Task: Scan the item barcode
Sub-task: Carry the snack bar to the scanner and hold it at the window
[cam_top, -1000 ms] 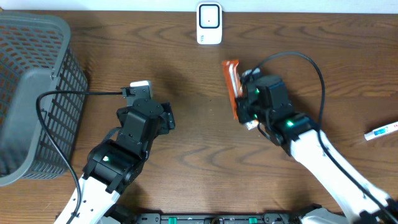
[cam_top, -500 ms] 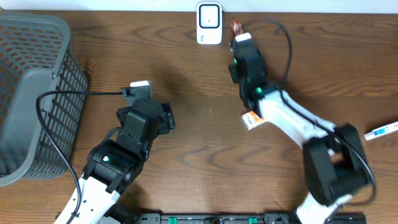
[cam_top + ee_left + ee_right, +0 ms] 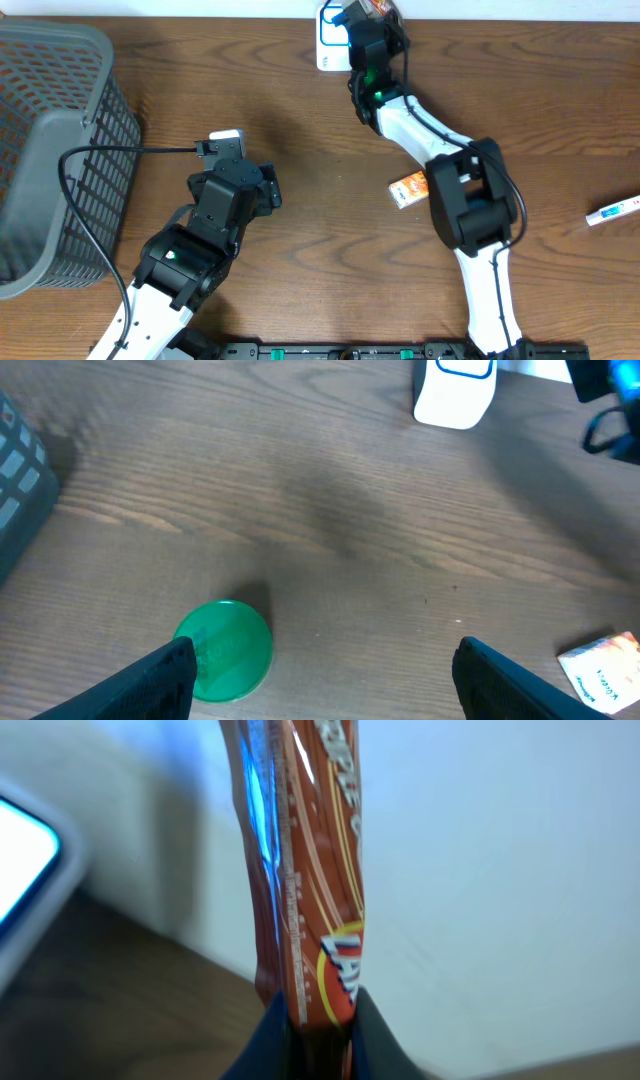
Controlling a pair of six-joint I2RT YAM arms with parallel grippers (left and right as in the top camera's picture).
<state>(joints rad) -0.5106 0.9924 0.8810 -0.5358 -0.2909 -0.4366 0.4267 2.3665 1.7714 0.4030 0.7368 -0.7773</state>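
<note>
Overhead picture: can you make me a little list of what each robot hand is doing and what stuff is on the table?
right gripper: shut on the orange snack packet, holding it up next to the white scanner
left gripper: open, holding nothing; a green disc lies near one finger
white scanner: at the back edge of the table
small orange box: lying on the table, not held
grey basket: left side
white tube: right edge
</note>
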